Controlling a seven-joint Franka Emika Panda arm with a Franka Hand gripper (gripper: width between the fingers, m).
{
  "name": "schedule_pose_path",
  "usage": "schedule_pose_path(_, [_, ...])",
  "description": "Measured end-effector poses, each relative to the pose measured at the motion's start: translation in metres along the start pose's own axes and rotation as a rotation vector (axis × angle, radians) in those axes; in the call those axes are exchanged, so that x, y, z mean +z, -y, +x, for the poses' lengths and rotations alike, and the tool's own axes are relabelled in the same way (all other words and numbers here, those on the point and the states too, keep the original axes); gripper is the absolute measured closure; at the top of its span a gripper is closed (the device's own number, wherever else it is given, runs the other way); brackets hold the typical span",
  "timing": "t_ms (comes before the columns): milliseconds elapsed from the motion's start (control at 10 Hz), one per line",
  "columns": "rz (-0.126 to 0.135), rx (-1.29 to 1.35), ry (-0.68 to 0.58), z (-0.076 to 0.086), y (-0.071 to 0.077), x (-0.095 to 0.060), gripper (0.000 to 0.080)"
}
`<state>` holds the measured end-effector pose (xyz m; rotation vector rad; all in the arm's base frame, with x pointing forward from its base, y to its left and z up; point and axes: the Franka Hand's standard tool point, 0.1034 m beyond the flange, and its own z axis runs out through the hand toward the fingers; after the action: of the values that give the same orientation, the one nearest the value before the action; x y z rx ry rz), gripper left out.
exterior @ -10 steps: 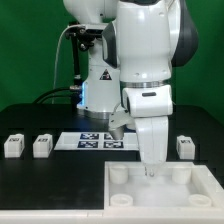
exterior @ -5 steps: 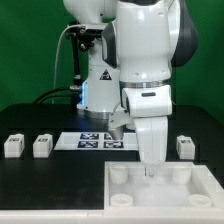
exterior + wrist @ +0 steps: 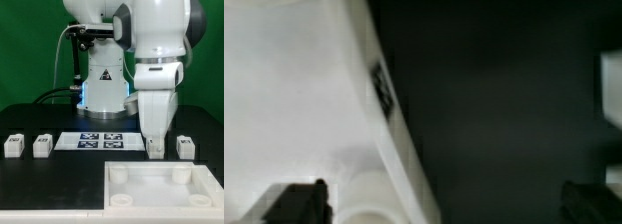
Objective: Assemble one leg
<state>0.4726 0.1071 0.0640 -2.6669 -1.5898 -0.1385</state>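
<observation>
The large white top with round corner sockets lies at the front on the exterior view's right. My gripper hangs just behind its far rim, open and empty. In the wrist view my gripper has its dark fingers wide apart over the top's edge and the black table. One leg stands just to the exterior view's right of the gripper. It may be the blurred white shape in the wrist view. Two more legs stand at the exterior view's left.
The marker board lies on the black table behind the top, in front of the arm's base. A round socket of the top shows close to one finger in the wrist view.
The gripper has risen from above the top's far sockets and shifted toward the exterior view's right. The upper arm has swung right. The legs and top have not moved.
</observation>
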Motion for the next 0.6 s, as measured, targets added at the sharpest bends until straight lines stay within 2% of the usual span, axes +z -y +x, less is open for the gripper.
schedule_pose_path(100, [-0.008, 0.144, -0.011, 0.01, 0.015, -0.002, 0.0151])
schedule_pose_path(200, [-0.012, 0.201, -0.022, 0.016, 0.023, -0.003, 0.0151])
schedule_pose_path(300, [-0.014, 0.26, -0.05, 0.0, 0.007, 0.008, 0.0151])
schedule_pose_path(400, [-0.003, 0.417, -0.048, -0.004, 0.005, 0.011, 0.0151])
schedule_pose_path(600, [0.007, 0.613, -0.054, -0.001, 0.009, 0.011, 0.0151])
